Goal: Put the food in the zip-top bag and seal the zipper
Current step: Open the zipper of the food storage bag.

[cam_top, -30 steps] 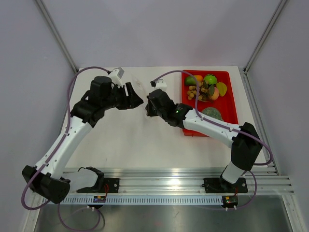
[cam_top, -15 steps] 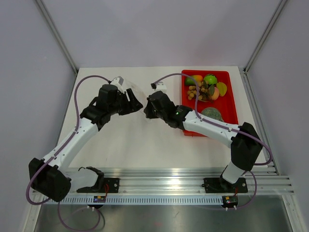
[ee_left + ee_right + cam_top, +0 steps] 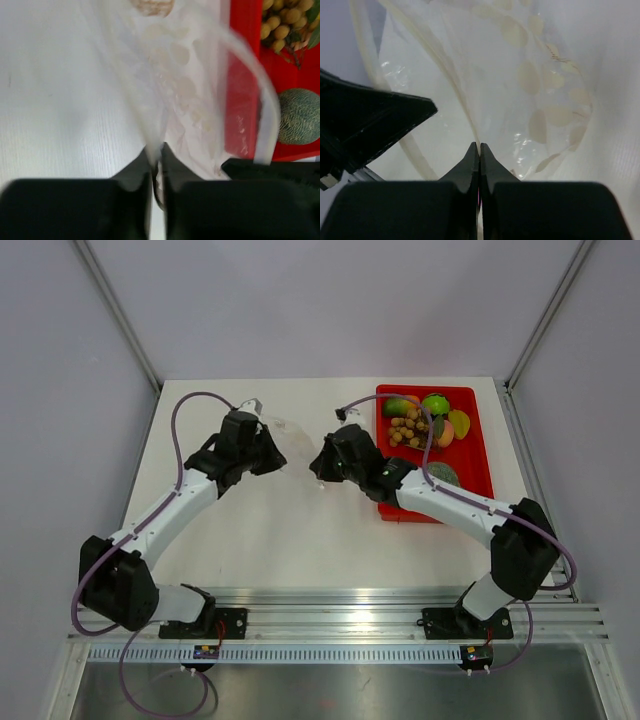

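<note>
Both arms pinch the clear zip-top bag (image 3: 292,435) between them above the worktop (image 3: 270,530).

The left fingers (image 3: 164,159) are clenched on a fold of the bag's film, which rises straight ahead of their tips. The right fingers (image 3: 475,160) are pressed together on another ridge of the same film, facing the left ones across the bag. The red tray (image 3: 478,455) lies just right of the right fingers, holding the melon (image 3: 299,116) and longan cluster (image 3: 282,27).
</note>
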Robot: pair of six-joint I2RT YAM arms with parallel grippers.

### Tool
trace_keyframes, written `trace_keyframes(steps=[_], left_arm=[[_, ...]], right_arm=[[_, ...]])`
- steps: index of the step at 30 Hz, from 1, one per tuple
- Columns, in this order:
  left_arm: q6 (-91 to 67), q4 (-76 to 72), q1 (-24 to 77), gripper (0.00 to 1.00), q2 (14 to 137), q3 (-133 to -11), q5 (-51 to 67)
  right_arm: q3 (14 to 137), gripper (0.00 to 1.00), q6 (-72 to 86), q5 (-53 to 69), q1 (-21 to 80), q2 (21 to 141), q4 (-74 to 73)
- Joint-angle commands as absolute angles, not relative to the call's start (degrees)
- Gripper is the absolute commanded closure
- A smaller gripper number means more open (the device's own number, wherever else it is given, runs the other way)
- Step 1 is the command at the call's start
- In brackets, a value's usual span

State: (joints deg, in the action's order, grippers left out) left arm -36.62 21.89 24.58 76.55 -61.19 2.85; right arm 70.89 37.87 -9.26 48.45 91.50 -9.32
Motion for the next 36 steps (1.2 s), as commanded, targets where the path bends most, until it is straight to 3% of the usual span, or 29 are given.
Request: trace_keyframes(steps=[1, 8, 13, 20, 24, 27, 30, 33, 34, 36], left_arm=[[-32.09, 27.73, 24.7, 1.0, 77.25, -70.01, 0.26], [-18.92, 52.01, 25.05, 1.0, 85.4, -97.84, 0.61], [-15.74, 59.41, 27.33, 1.0, 89.47, -104.94, 0.26], [-10.56, 59.68, 29.44, 1.0, 93.16, -99.23, 4.56], [-8.35, 58.28, 30.59, 1.0, 93.6, -96.95, 6.06], [-8.26, 58.62, 30.59, 1.0, 94.74, -97.56, 6.15], [-8.61, 58.01, 30.76, 1.0, 95.45, -98.26, 7.03], [-9.23, 57.83, 31.11, 1.0, 95.8, -99.14, 7.47], [-9.32, 58.01, 31.29, 1.0, 95.71, -99.31, 7.47], [-9.4, 58.79, 31.29, 1.0, 95.71, -100.28, 6.68]], right_arm=[[66.98, 1.0, 44.11, -0.3, 42.73, 87.45, -2.12], [61.96, 1.0, 55.27, 11.24, 38.5, 86.04, 9.66], [61.0, 0.99, 59.41, 15.91, 38.58, 87.19, 16.08], [60.73, 0.73, 50.48, 10.99, 38.58, 89.03, 8.28], [62.84, 0.49, 44.66, 10.55, 38.58, 90.44, 2.38], [63.28, 0.43, 42.19, 8.1, 38.58, 89.56, 0.27], [65.65, 0.45, 40.17, 6.69, 38.67, 90.52, -4.56], [66.8, 0.56, 39.2, 5.89, 38.67, 91.84, -6.68], [66.71, 0.73, 39.29, 5.63, 38.67, 92.11, -6.42], [65.75, 0.9, 39.64, 3.53, 38.58, 92.63, -6.85]])
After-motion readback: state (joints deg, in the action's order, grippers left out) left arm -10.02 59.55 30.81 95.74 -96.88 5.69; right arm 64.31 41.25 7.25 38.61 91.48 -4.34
